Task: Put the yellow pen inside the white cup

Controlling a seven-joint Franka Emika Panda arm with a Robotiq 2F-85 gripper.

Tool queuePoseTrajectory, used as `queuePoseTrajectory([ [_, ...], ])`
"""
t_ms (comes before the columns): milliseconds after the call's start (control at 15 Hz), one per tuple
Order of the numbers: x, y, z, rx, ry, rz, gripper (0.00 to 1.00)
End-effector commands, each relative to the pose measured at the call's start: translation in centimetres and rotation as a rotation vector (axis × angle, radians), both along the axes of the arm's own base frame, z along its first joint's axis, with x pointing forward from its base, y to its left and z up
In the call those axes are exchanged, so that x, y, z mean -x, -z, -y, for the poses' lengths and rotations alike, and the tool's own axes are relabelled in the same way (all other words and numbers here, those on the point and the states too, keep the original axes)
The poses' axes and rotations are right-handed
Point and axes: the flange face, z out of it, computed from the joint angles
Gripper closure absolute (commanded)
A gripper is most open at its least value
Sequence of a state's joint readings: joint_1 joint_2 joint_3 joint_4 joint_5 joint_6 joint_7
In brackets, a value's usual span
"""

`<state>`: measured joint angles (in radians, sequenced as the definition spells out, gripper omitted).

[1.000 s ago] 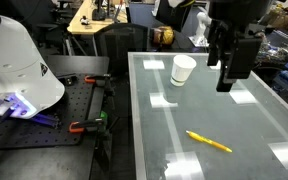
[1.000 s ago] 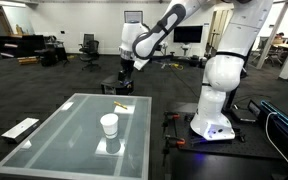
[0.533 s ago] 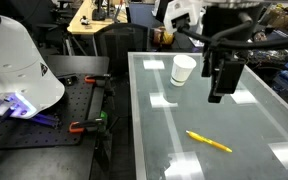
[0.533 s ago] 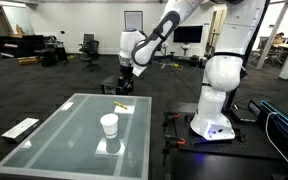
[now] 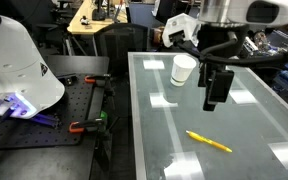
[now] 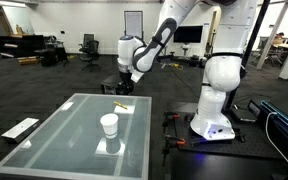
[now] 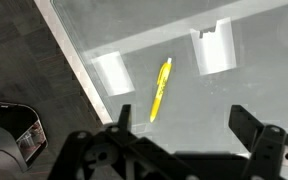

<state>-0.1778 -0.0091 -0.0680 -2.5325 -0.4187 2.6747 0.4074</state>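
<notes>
The yellow pen (image 5: pixel 208 141) lies flat on the glass table (image 5: pixel 254 130), near its front edge. It also shows in an exterior view (image 6: pixel 121 105) and in the wrist view (image 7: pixel 160 90). The white cup (image 5: pixel 183 69) stands upright farther back on the table, and in an exterior view (image 6: pixel 109 125) it stands near the middle. My gripper (image 5: pixel 213 102) hangs in the air above the table, between cup and pen, touching neither. In the wrist view my gripper (image 7: pixel 184 122) is open and empty, with the pen ahead of its left finger. The cup is out of the wrist view.
The table's edge (image 7: pixel 79 60) runs diagonally in the wrist view, with dark floor beyond. A white robot base (image 5: pixel 14 60) and orange-handled clamps (image 5: pixel 84 126) sit on the bench beside the table. A flat board (image 6: pixel 21 128) lies on the floor.
My gripper has come down. Pen and cup have not moved.
</notes>
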Motion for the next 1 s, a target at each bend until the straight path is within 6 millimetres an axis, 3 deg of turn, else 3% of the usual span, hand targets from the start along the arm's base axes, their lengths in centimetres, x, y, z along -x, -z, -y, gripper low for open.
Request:
queuePoseTrajectory([
  [0,-1.1,1.4,0.0,0.018,0.022,0.012,0.0],
  [933,-2.8,8.0,4.4,-0.017,0.159,0.007,0.0],
])
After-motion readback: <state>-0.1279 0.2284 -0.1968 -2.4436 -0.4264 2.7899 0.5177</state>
